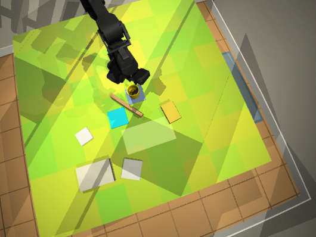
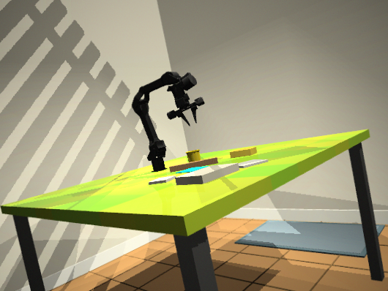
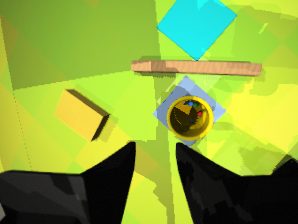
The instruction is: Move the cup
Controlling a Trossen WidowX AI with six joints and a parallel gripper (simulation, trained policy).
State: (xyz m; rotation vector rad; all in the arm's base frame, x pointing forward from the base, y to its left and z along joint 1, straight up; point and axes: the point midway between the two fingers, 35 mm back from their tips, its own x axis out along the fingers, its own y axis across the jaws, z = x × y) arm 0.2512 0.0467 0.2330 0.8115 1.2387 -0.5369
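Got a black pincer (image 1: 130, 83) (image 2: 192, 123) (image 3: 155, 147) up top, partly open, gripping nothing, hanging above the table and well clear of the cup. Looking down, can see a yellow cup (image 1: 133, 91) (image 2: 193, 156) (image 3: 190, 118) standing upright on the blue pad (image 1: 138, 99) (image 3: 170, 107), with red, blue and green marbles (image 3: 200, 114) inside. Past that, can spot a wooden bar (image 1: 126, 105) (image 2: 194, 164) (image 3: 200, 67) lying between the blue pad and the cyan pad (image 1: 118, 118) (image 2: 192, 169) (image 3: 197, 22).
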